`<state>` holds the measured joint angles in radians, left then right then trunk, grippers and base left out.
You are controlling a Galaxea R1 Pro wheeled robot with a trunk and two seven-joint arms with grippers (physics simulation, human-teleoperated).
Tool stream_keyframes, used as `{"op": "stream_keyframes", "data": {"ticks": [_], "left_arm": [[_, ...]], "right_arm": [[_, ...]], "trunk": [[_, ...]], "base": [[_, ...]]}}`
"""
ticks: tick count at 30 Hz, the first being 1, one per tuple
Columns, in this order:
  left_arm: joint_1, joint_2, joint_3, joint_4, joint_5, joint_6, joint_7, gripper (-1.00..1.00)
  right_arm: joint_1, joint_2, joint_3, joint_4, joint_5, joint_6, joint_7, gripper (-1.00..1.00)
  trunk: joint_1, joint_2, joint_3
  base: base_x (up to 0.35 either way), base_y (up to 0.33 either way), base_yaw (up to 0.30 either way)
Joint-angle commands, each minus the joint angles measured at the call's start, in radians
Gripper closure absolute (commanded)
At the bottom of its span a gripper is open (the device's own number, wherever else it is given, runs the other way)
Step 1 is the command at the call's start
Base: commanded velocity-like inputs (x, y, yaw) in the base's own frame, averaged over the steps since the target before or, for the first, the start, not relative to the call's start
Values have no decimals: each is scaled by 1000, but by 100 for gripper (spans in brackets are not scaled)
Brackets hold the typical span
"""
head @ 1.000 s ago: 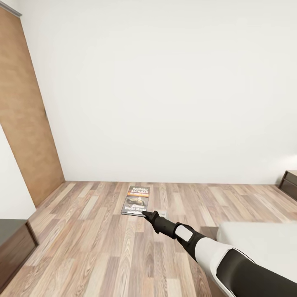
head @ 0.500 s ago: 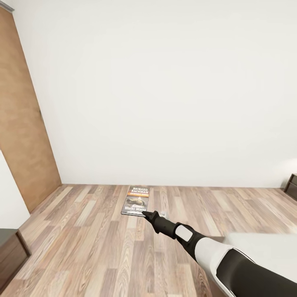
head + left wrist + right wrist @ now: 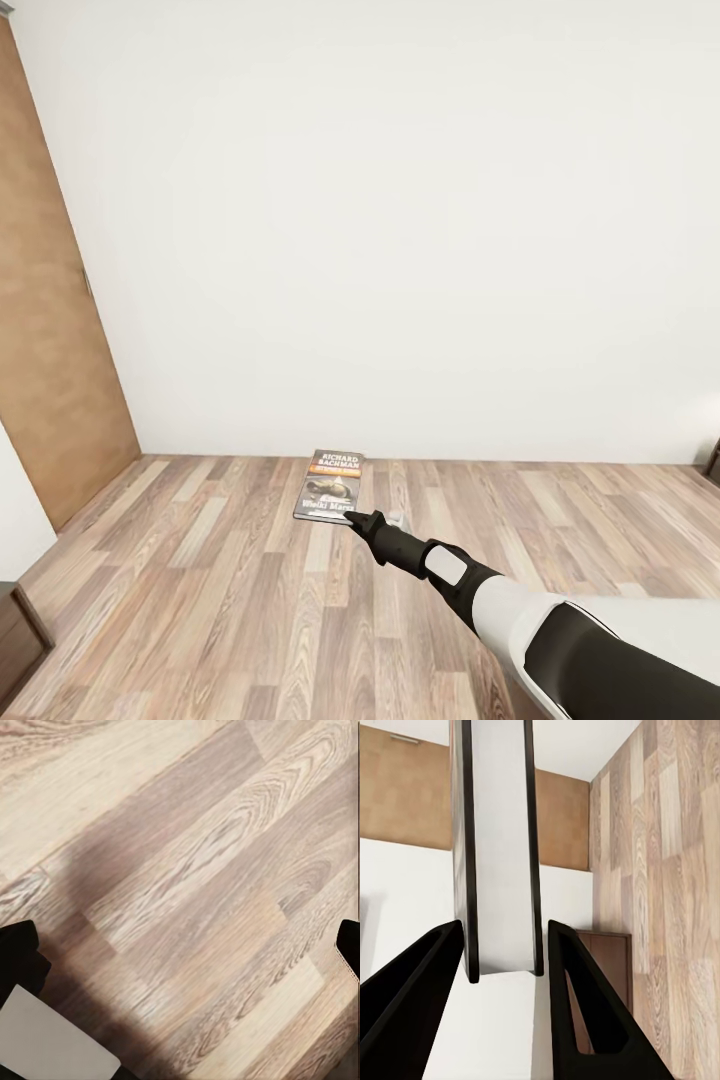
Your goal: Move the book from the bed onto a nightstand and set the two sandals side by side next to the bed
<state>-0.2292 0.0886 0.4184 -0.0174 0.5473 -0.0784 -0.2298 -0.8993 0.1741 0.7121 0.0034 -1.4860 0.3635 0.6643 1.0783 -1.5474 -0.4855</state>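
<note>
1. Holding the book point(image 3: 333, 486) by its near edge, the right gripper point(image 3: 352, 519) reached out over the wood floor point(image 3: 200, 560).
2. Its two black fingers point(image 3: 585, 1005) were pressed on both sides of the book's edge point(image 3: 499, 847).
3. The book was in the air, out in front of the white wall point(image 3: 400, 220).
4. The brown door point(image 3: 50, 330) stood far to the book's left.
5. The left gripper's fingertips point(image 3: 19, 952) were wide apart above the floor point(image 3: 195, 870).
</note>
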Motion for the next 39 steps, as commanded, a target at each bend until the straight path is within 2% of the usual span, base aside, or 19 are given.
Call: {"op": "stream_keyframes", "data": {"ticks": [1, 28, 39], "left_arm": [[-1, 0, 3, 2, 2, -3, -5, -100], [-1, 0, 3, 2, 1, -3, -6, -100], [-1, 0, 3, 2, 2, -2, -6, -100]], "right_arm": [[-1, 0, 1, 1, -14, 8, 3, 100], [-1, 0, 1, 0, -13, 6, 5, 100], [-1, 0, 1, 0, -13, 7, 3, 100]], "trunk": [[0, -1, -1], [0, -1, -1], [0, -1, -1]], "base": [[252, 0, 0], [261, 0, -1], [283, 0, -87]]}}
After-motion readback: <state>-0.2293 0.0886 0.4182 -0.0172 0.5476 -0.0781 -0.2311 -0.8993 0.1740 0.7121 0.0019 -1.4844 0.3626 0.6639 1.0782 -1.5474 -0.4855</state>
